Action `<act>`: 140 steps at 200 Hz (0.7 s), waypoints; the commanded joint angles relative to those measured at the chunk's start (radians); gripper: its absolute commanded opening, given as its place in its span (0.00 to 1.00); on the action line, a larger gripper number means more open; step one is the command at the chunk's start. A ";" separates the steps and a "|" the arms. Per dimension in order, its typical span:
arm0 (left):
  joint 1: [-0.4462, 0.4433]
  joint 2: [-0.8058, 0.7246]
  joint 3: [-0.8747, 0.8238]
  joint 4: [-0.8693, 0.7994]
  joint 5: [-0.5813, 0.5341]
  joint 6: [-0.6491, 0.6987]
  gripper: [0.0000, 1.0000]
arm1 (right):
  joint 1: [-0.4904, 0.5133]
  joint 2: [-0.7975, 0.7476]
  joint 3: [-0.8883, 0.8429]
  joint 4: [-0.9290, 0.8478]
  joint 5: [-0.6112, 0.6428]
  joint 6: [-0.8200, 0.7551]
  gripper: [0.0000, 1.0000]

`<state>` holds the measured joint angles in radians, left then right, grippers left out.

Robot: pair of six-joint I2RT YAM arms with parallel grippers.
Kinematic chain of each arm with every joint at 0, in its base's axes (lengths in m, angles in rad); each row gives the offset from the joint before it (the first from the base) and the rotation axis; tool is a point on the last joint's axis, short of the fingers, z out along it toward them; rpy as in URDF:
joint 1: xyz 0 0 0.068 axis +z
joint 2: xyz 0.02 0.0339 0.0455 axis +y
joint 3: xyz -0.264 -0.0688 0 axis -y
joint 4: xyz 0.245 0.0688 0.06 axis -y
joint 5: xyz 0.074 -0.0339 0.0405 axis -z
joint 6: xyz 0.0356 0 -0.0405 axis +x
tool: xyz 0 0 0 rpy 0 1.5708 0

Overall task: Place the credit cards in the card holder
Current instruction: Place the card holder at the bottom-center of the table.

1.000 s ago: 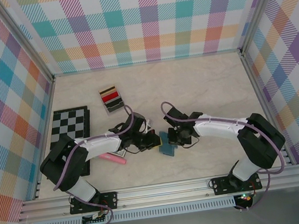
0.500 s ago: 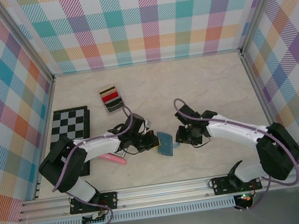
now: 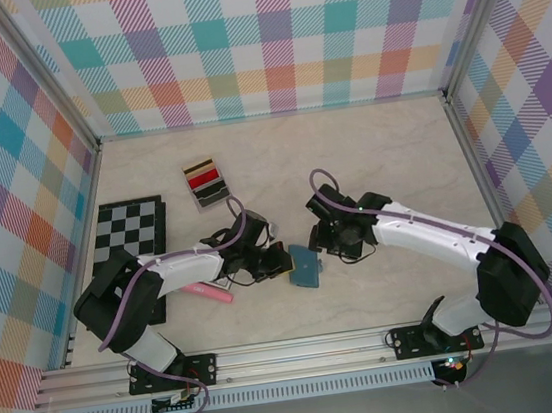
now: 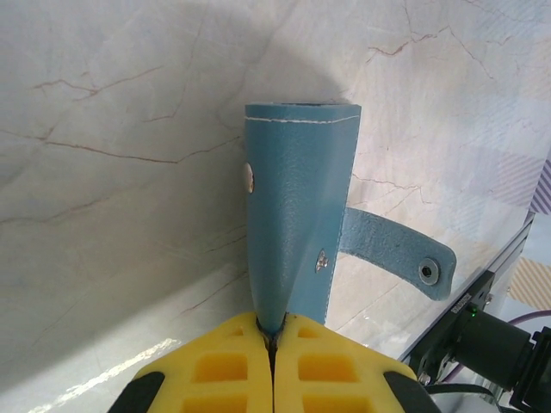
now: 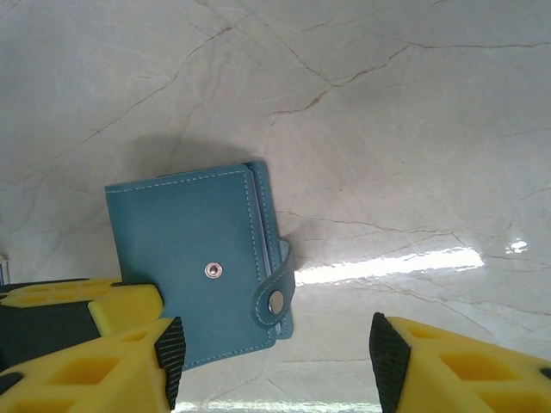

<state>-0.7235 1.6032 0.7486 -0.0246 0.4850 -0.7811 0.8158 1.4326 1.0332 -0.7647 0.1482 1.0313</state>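
One card holder (image 5: 194, 258) sits gripped at one edge in the clenched left claw (image 4: 272, 334). Right claw (image 5: 274, 357) hangs released just beside it; credit cards (image 3: 206, 183) lie well apart on the table (image 3: 380, 153).

This looks like a robot test lab. A white left arm (image 3: 178, 267) and a white right arm (image 3: 431, 238) are bolted to a metal rail (image 3: 304, 349) at the near edge of a marble-look table (image 3: 392, 162). Bright checked walls (image 3: 266, 46) stand around the table on three sides.
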 commanded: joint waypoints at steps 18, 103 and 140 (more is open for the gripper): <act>0.008 0.012 0.018 -0.047 -0.033 0.021 0.01 | 0.034 0.075 0.034 -0.050 0.059 0.071 0.63; 0.007 0.015 0.020 -0.060 -0.053 0.015 0.03 | 0.031 0.162 -0.040 0.065 -0.085 -0.028 0.62; 0.007 0.014 0.016 -0.077 -0.069 0.020 0.03 | -0.008 0.135 -0.144 0.046 -0.069 -0.056 0.52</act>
<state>-0.7235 1.6039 0.7506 -0.0513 0.4522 -0.7769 0.8345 1.5887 0.9497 -0.6868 0.0834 1.0130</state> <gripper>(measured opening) 0.050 0.564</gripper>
